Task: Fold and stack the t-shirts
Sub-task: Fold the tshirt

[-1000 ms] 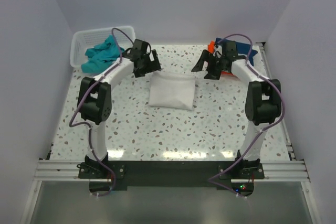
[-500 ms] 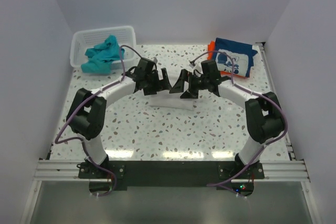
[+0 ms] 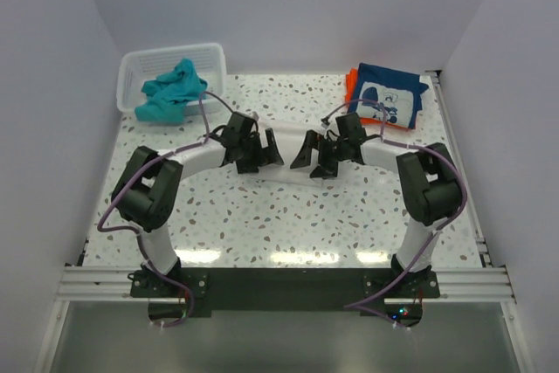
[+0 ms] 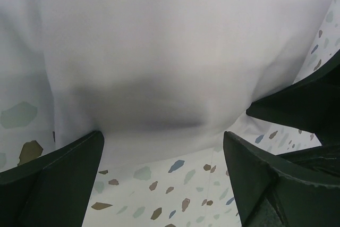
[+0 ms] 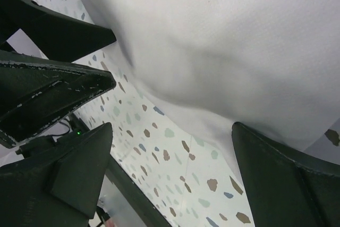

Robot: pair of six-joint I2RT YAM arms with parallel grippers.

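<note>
The folded white t-shirt lies mid-table, mostly hidden under both grippers. My left gripper is open at its left side and my right gripper is open at its right side. In the left wrist view the white shirt fills the top, its edge lying between the open fingers of my left gripper. In the right wrist view the shirt edge likewise lies between the spread jaws of my right gripper. The teal shirt is bunched in the basket. The navy printed shirt lies folded on the orange one.
The white mesh basket stands at the back left corner. The navy-and-orange stack sits at the back right near the wall. The left gripper's fingers show close by in the right wrist view. The speckled tabletop stretches to the near edge.
Both grippers have come from the back of the table down onto the white shirt, meeting at its middle. The navy shirt, partly hidden before by the right arm, now shows more.
</note>
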